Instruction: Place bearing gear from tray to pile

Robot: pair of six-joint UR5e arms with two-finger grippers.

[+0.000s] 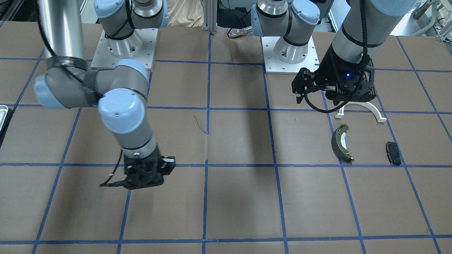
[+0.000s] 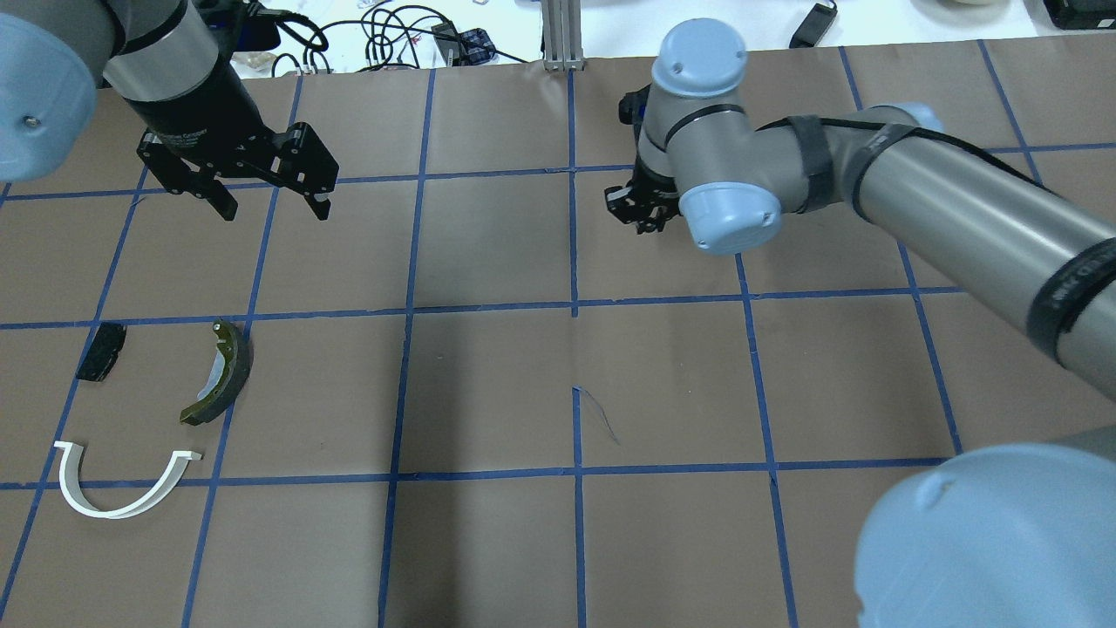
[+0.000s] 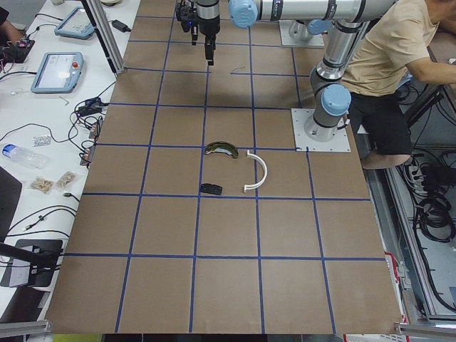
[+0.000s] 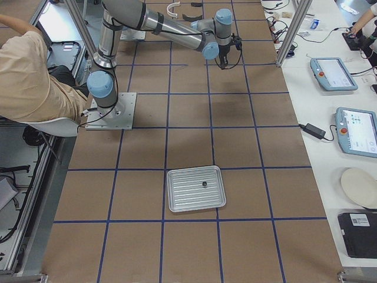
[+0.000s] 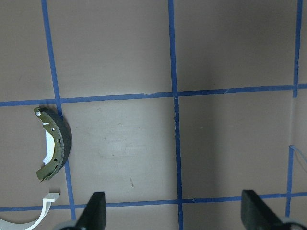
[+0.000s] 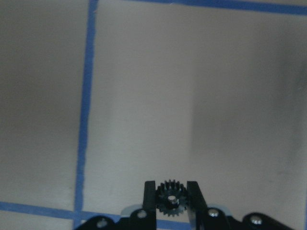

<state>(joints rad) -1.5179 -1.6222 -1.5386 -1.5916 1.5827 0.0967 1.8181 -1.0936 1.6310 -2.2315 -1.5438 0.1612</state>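
1. Two arms work over a table covered in brown paper and squared off with blue tape. A white bench with tablets and cables runs along its far side, and an operator in a beige shirt sits by the arm bases.
2. Only the right side view shows the whole tray. It lies nearest that camera, silvery and ribbed, with one small dark item on it. The front view catches just a piece of its rim at the picture's edge.
3. Beyond the tray in that view come the arm bases, then the right gripper, and farthest off the pile.
4. Only the right wrist view shows the gear. It is small, dark and toothed, and is clamped between the right gripper's two fingers above bare paper near a tape crossing. In the overhead view the wrist hides it.
5. Held there, the gear is well apart from both the tray and the pile.
6. The pile is three separate parts, none touching: an olive shoe, a black pad beside it, and a white arch closer to the robot.
7. The left gripper hangs above the table near the pile, its fingers spread wide with nothing between them. Its wrist view shows the shoe and one end of the arch.
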